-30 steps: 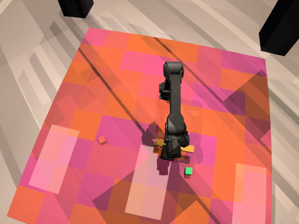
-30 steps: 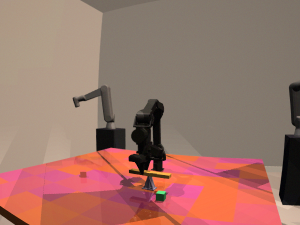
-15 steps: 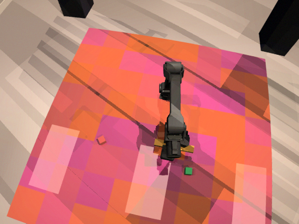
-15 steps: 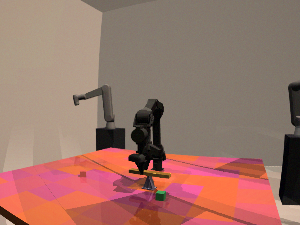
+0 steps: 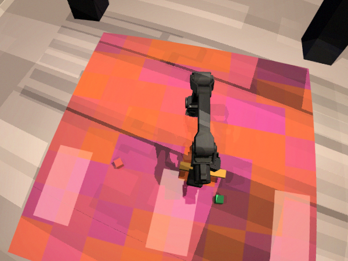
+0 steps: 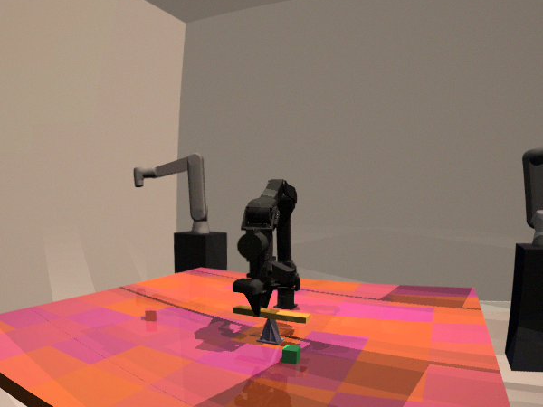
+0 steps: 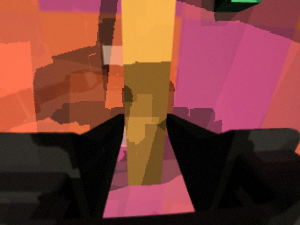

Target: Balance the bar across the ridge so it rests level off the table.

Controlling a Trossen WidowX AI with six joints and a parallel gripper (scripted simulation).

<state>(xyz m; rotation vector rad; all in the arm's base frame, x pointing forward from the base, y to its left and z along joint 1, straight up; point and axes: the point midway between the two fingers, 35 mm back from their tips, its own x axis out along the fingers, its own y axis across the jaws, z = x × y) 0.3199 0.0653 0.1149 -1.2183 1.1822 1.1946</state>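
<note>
The flat yellow-orange bar (image 6: 290,315) lies across the peak of the small grey-blue triangular ridge (image 6: 271,332), near the middle of the pink-and-orange checked table (image 6: 407,335). From the exterior view we see both of its ends off the table, and it sits close to level, with the right end drawn a little lower in that view. From the top view only its two ends (image 5: 218,173) show on either side of the arm's wrist.

The black parallel-jaw gripper (image 6: 256,309) points straight down over the bar, left of the ridge. In the wrist view we see the bar (image 7: 147,35) running up between the two dark fingers. The fingertips touch the bar's two edges, with slivers of pink table showing on both sides lower down, so we read the gripper as closed on the bar and holding it.

A small green cube (image 6: 290,354) sits on the table just in front of the ridge. A small red cube (image 6: 150,315) lies well apart to the left.
</note>
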